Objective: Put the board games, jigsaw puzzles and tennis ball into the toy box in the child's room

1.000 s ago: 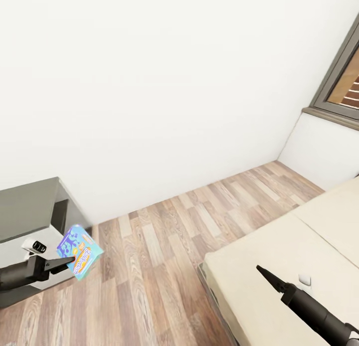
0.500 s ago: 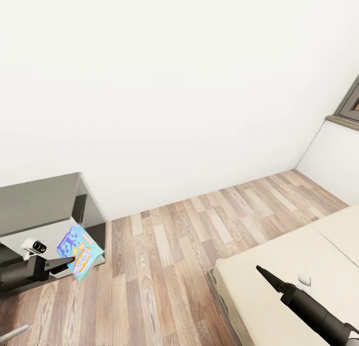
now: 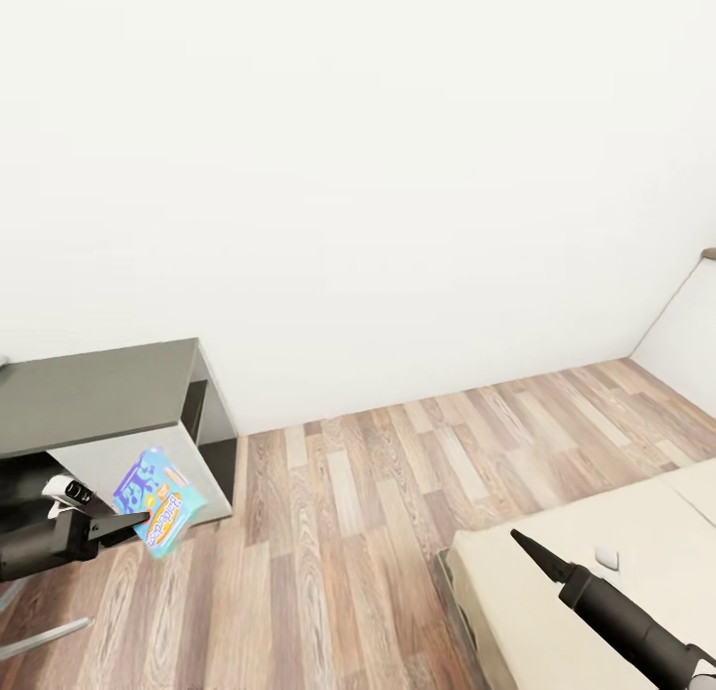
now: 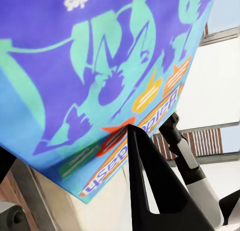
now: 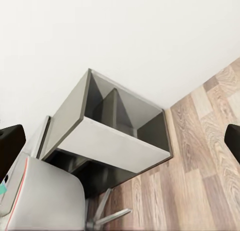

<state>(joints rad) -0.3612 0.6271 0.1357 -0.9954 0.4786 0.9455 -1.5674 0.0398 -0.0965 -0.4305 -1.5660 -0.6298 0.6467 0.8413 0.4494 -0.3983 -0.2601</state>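
Note:
My left gripper (image 3: 139, 519) is shut on a board game (image 3: 159, 501), a flat blue and teal printed box held tilted in the air in front of the side cabinet. Close up in the left wrist view, the board game (image 4: 100, 66) shows purple and teal artwork, with one dark finger (image 4: 155, 186) pressed against its face. My right gripper (image 3: 517, 538) hovers over the near corner of the cream bed (image 3: 617, 511) with nothing in it. Its fingers (image 5: 10, 143) stand far apart in the right wrist view, so it is open.
A low cabinet (image 3: 99, 387) with a dark grey top and open shelves stands against the white wall at the left, also seen as the cabinet (image 5: 115, 136). A grey chair (image 5: 45, 196) sits beside it, its leg (image 3: 40, 638) on the wood-plank floor (image 3: 348, 531).
The whole view has swung left: the cabinet and bed have shifted right in the picture and the window has left it. Both arms keep their pose, and the left still holds the box.

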